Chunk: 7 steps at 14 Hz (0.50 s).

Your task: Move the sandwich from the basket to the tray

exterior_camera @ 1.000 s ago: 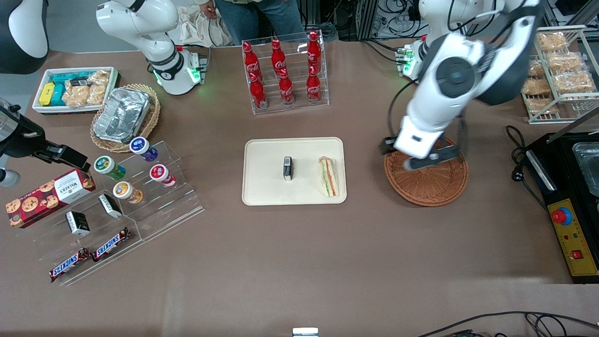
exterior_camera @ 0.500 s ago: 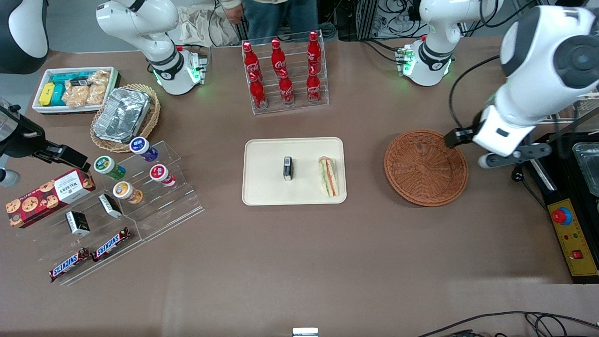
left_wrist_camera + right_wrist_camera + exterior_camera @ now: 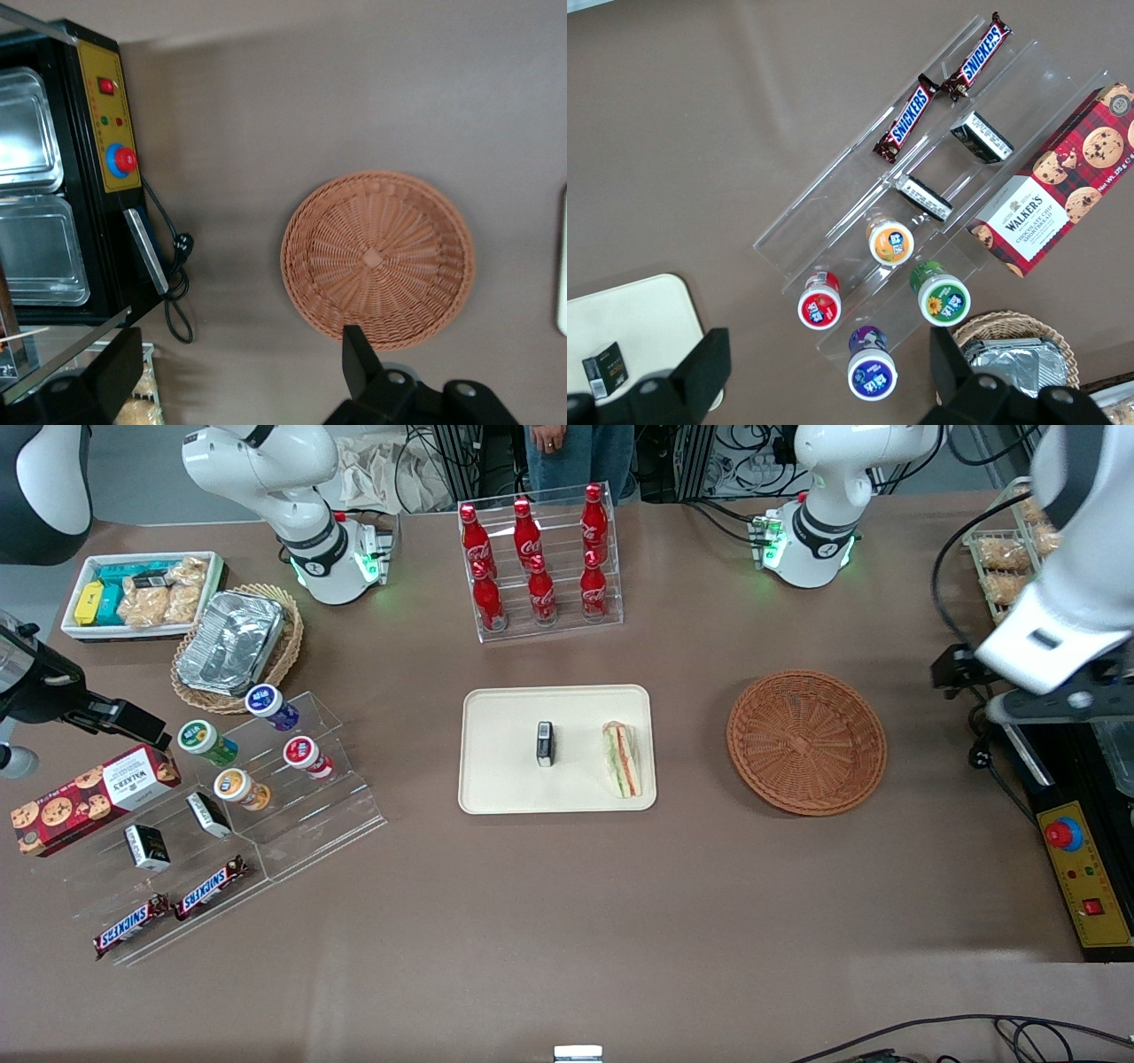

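Here, the sandwich lay on the tray. The basket held nothing. The gripper hovered toward the working arm's end, jaws spread, holding nothing.

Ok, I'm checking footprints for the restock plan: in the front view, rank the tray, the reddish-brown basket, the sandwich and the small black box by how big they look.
Largest to smallest:
1. tray
2. basket, somewhat smaller
3. sandwich
4. small black box
The gripper is off by the working arm's end of the table, holding nothing.
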Available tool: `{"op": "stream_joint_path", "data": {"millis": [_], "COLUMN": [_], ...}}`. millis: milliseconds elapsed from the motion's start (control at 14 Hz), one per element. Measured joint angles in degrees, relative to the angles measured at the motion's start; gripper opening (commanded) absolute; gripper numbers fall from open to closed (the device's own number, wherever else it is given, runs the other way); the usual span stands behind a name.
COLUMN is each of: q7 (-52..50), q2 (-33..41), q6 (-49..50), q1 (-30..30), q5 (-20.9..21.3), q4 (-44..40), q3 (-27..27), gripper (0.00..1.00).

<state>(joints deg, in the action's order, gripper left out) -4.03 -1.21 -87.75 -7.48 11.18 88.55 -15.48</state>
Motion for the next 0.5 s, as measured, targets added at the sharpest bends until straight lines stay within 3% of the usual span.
{"op": "stream_joint_path", "data": {"millis": [500], "q7": [0.6], "q2": [-1.6], "q6": [0.7], "q1": [1.2], "q5": [-11.5], "q4": [-1.9], "q3": [6.6], "gripper": [1.0]}}
